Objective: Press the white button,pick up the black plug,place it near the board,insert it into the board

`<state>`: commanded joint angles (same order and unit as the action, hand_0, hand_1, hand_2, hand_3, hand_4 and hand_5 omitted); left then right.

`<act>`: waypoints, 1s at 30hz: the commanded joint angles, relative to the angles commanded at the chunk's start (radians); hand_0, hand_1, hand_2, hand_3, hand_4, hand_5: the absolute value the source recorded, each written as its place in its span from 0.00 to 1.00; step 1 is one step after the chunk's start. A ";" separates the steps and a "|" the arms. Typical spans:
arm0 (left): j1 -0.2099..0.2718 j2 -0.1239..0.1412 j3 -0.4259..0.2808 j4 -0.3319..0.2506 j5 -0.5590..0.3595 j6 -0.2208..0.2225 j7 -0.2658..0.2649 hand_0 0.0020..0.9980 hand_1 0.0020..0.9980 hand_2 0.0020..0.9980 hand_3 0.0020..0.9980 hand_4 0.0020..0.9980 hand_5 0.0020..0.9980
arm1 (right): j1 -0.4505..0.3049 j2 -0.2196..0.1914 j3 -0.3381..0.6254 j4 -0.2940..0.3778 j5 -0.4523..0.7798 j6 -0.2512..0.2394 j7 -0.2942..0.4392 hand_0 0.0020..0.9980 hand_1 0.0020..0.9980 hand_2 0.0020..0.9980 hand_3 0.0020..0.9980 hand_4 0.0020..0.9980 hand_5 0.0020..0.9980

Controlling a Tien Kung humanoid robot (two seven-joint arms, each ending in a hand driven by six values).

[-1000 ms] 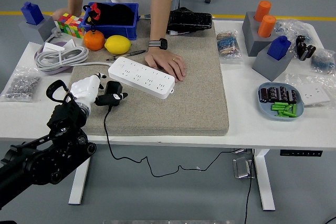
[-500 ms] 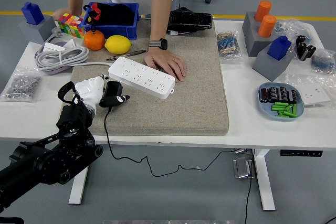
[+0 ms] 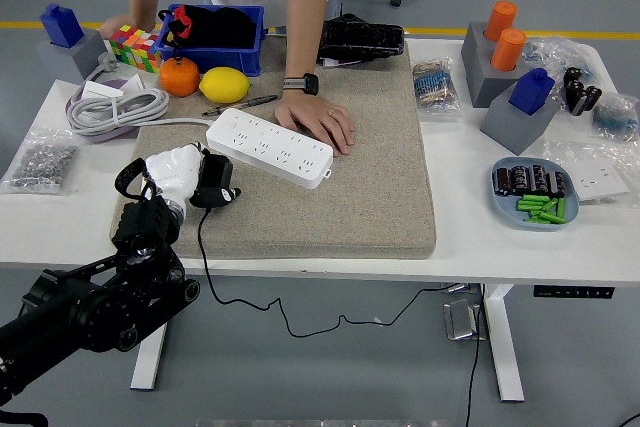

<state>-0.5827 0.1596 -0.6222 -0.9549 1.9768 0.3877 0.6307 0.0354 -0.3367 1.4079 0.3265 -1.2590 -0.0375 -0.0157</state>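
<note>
At the far left a grey cable coil (image 3: pixel 115 109) and a bag of small metal parts (image 3: pixel 42 160) lie on the bare white table (image 3: pixel 470 207), clear of the work. The left hand (image 3: pixel 175 175), pale-fingered on its black arm, comes in from the near left corner and has its fingers closed around the black plug (image 3: pixel 214 183), holding it low over the left edge of the grey mat (image 3: pixel 340 207); the plug's cord (image 3: pixel 215 282) trails off the near table edge, so it needs slack as the plug travels. The white power strip (image 3: pixel 269 147), the board here, lies just to the right of the plug, angled across the mat, its sockets facing up. The person's hand (image 3: pixel 318 119) presses flat at its far right end, apparently to steady it against the push of insertion. Beyond the strip, an orange (image 3: pixel 180 76), a lemon (image 3: pixel 224 84) and a pen (image 3: pixel 240 104) sit near its far edge, close but not in the plug's short path. The blue bin (image 3: pixel 255 42) and the items at the right, such as the blue dish (image 3: pixel 533 194), stand well apart. The right hand is out of view.
</note>
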 joint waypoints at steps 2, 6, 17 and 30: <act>-0.001 0.000 0.000 0.001 -0.001 0.013 -0.011 0.22 0.35 0.39 0.70 0.85 0.08 | 0.001 0.000 0.000 0.000 0.000 0.000 0.000 0.75 0.62 0.59 0.59 0.66 0.37; -0.001 -0.002 0.003 0.004 -0.006 0.043 -0.035 0.18 0.29 0.35 0.62 0.81 0.06 | 0.001 0.002 0.002 0.001 -0.001 0.000 0.000 0.75 0.62 0.59 0.59 0.66 0.37; 0.001 -0.003 0.024 0.015 -0.025 0.036 -0.056 0.17 0.26 0.31 0.56 0.76 0.00 | 0.001 0.002 0.003 0.001 -0.004 -0.001 0.001 0.75 0.62 0.59 0.59 0.66 0.37; 0.003 0.016 0.019 -0.012 0.004 0.080 -0.149 0.16 0.22 0.23 0.53 0.63 0.00 | 0.000 0.003 0.004 0.001 -0.005 -0.005 0.005 0.75 0.62 0.59 0.59 0.66 0.37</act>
<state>-0.5798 0.1753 -0.6032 -0.9665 1.9803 0.4672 0.4821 0.0358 -0.3341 1.4117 0.3271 -1.2636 -0.0422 -0.0107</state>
